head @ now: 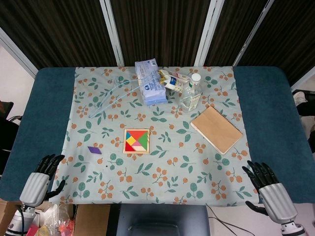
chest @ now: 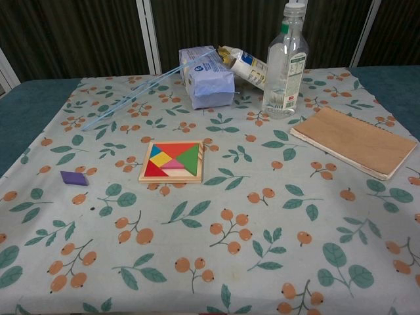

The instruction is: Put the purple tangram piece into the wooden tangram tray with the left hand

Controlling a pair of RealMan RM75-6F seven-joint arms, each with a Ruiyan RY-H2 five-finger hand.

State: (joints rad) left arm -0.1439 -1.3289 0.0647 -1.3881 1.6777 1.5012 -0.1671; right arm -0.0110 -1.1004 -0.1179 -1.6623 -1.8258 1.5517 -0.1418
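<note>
The purple tangram piece point(head: 95, 150) point(chest: 73, 178) lies flat on the floral cloth, left of the wooden tangram tray point(head: 136, 141) point(chest: 172, 161), which holds several coloured pieces. My left hand point(head: 42, 179) hovers at the table's near left edge, fingers spread and empty, well below and left of the purple piece. My right hand point(head: 268, 189) sits at the near right edge, fingers apart, holding nothing. Neither hand appears in the chest view.
At the back stand a clear bottle point(head: 191, 92) point(chest: 285, 62), a blue tissue pack point(head: 150, 82) point(chest: 209, 78), a snack packet point(head: 172, 78) and a light-blue clothes hanger point(head: 115, 96). A brown notebook point(head: 216, 129) point(chest: 354, 141) lies right of the tray.
</note>
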